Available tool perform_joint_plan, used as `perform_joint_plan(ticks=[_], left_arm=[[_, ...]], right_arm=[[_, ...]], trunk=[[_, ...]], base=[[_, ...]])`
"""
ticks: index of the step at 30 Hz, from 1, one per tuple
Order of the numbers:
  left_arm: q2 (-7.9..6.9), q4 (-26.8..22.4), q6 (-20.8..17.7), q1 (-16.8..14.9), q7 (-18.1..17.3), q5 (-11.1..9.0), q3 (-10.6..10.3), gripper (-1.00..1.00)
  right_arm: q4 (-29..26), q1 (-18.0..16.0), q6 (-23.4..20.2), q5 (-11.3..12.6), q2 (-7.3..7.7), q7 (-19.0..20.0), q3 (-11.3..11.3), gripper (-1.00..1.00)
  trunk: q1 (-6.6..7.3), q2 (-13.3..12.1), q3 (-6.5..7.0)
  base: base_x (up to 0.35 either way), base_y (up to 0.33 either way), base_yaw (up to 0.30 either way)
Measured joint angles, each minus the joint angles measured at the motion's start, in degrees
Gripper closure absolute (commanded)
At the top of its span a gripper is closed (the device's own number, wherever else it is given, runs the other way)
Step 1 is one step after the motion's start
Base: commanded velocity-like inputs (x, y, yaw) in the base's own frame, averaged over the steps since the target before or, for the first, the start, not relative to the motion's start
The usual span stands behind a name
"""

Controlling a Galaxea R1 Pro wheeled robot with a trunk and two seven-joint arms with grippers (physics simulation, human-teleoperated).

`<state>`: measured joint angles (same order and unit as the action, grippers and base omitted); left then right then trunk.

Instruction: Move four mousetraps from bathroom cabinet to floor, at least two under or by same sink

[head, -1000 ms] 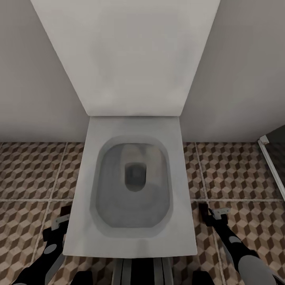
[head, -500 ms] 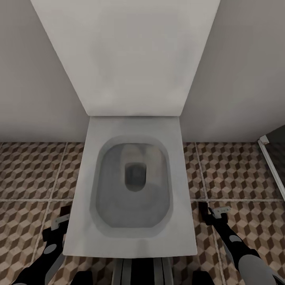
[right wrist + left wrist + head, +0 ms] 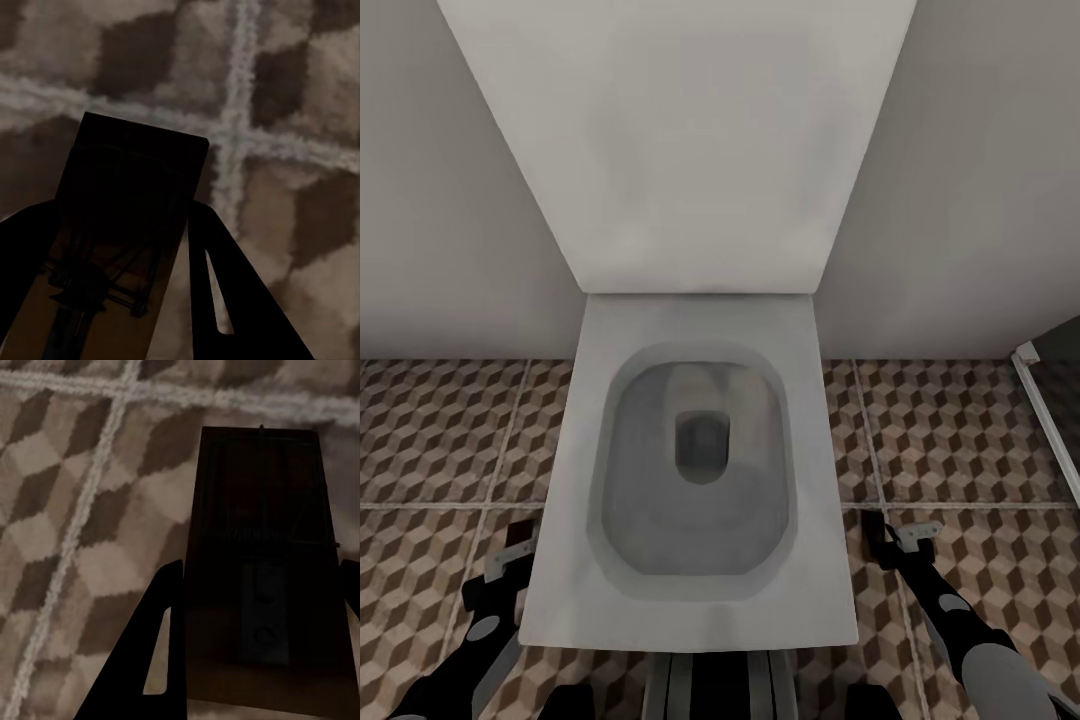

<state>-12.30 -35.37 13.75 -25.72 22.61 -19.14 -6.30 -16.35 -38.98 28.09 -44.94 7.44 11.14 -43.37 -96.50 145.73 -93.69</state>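
Slightly farther left than a moment ago, the left claw (image 3: 515,553) hangs beside the toilet (image 3: 695,470), its fingers (image 3: 154,660) clamped on a mousetrap (image 3: 262,555) above the tiled floor (image 3: 430,430). Right of the toilet, the right claw (image 3: 913,535) grips another mousetrap (image 3: 124,225) over the tiles.

Head view evenly lit, soft and slightly blurred, no glare we can find. Both wrist views dim; mousetraps (image 3: 262,570) (image 3: 124,232) in deep shadow, floor tiles (image 3: 67,510) fuzzy.
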Motion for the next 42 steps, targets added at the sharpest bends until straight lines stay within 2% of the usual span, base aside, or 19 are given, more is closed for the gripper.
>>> perform_joint_plan(ticks=[7, 12, 42], left_arm=[[0.0, -1.74, -0.19, 0.0, 0.0, 0.11, 0.06, 1.0], [0.08, -1.82, -0.41, 0.0, 0.02, 0.29, -0.39, 1.0], [-0.08, -1.82, -0.48, 0.0, 0.41, 0.74, 0.13, 1.0]], right_arm=[[0.0, 0.0, 0.01, 0.01, -0.04, 0.0, -0.01, 1.0], [0.01, 0.0, 0.02, 0.01, -0.08, 0.04, -0.02, 1.0], [0.01, 0.0, 0.02, -0.07, -0.22, 0.09, 0.18, 1.0]], trunk=[[0.0, 0.0, 0.0], [0.0, 0.0, 0.0], [0.0, 0.0, 0.0]], base=[[0.0, 0.0, 0.0], [0.0, 0.0, 0.0], [0.0, 0.0, 0.0]])
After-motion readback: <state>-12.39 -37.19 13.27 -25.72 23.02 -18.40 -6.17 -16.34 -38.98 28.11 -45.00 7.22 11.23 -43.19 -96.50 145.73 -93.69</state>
